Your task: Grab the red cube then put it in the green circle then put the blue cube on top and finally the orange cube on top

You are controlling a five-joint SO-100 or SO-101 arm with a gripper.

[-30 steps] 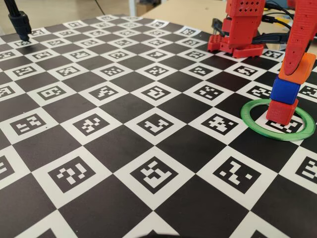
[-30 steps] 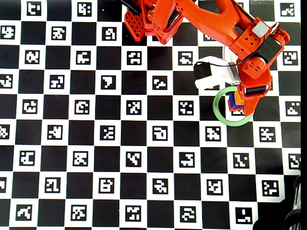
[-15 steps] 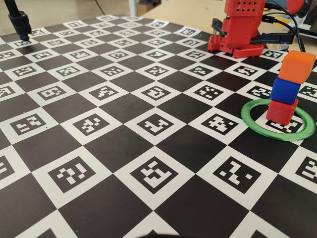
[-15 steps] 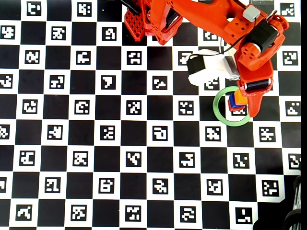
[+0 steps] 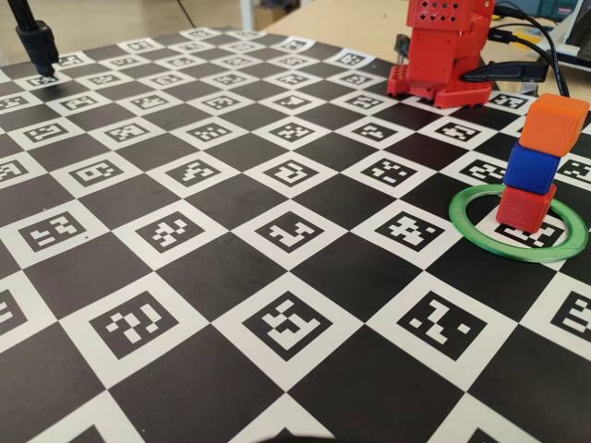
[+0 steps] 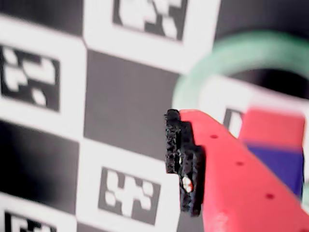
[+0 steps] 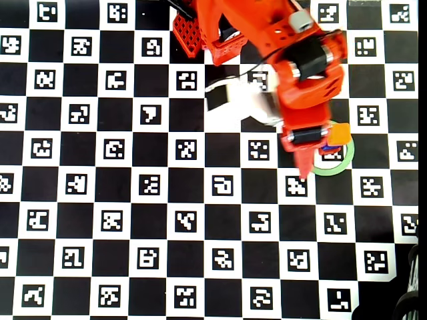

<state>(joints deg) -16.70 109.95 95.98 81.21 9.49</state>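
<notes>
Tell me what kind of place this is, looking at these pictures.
Likely a robotics lab or hobbyist test bench. The table is covered by a checkerboard of coded markers, a calibration-style board. A red printed robot arm stands over it, and three small cubes are stacked inside a green circle, a practice task.

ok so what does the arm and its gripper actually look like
The arm is bright red-orange printed plastic, blocky, with dark motor blocks and a white part at the wrist. The base has dotted holes, with black cables beside it. The wrist view shows a red finger with small holes and a rough black pad.
</notes>
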